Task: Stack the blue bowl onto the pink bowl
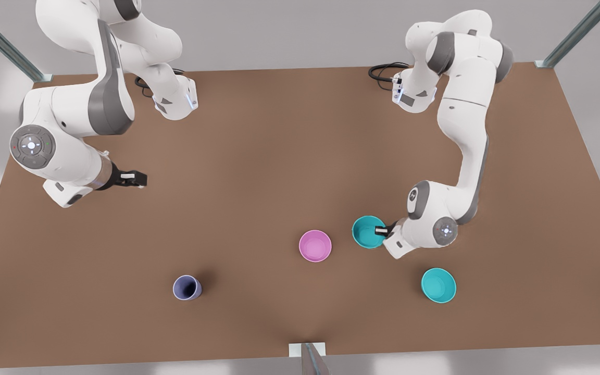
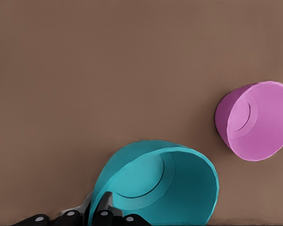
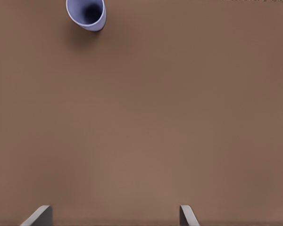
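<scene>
Left pincer (image 1: 382,230) is clamped on the rim of the blue bowl (image 1: 366,232), which is held just beside the pink bowl (image 1: 315,246), up off the bench (image 1: 279,156). Right pincer (image 1: 136,178) waits well apart from the pink bowl, fingers spread, holding nothing.

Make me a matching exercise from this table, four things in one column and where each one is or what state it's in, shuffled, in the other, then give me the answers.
Things:
1. blue bowl
2. pink bowl
3. periwinkle cup
4. lighter turquoise bowl

Places or states:
A. stands alone toward the front view's left
B. its rim is between the left gripper's jaws
C. sits free just beside the gripped bowl
D. sits nearest the front view's right edge, untouched

The right gripper waits, open, far from all four.

Pairs: 1-B, 2-C, 3-A, 4-D
</scene>
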Controlling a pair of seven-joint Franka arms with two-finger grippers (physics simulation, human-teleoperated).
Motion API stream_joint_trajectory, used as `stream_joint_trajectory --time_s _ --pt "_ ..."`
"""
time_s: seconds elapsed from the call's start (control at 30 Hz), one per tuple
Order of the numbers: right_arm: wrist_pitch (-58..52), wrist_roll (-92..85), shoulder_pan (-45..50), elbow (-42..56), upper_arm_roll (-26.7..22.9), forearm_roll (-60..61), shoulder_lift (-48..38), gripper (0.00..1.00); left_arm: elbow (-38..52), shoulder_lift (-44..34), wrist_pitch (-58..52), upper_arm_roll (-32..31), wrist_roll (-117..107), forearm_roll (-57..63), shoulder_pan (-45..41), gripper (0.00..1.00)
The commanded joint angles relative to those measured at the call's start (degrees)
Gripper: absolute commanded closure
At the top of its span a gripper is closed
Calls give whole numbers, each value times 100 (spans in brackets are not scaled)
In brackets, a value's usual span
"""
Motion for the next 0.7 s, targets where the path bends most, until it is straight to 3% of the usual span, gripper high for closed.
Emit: stream_joint_trajectory --time_s 0.0,0.2,0.67 --pt "-51 -320 2 3 4 -5 0 0 289 63 -226 -84 -4078 -179 -536 79" --pt "-95 -320 2 47 -4 -5 0 0 1519 784 -182 -66 -5107 -275 -1161 79" --pt "-95 -320 20 91 5 -14 79 0 1660 1118 248 -66 -4958 -232 -897 79"
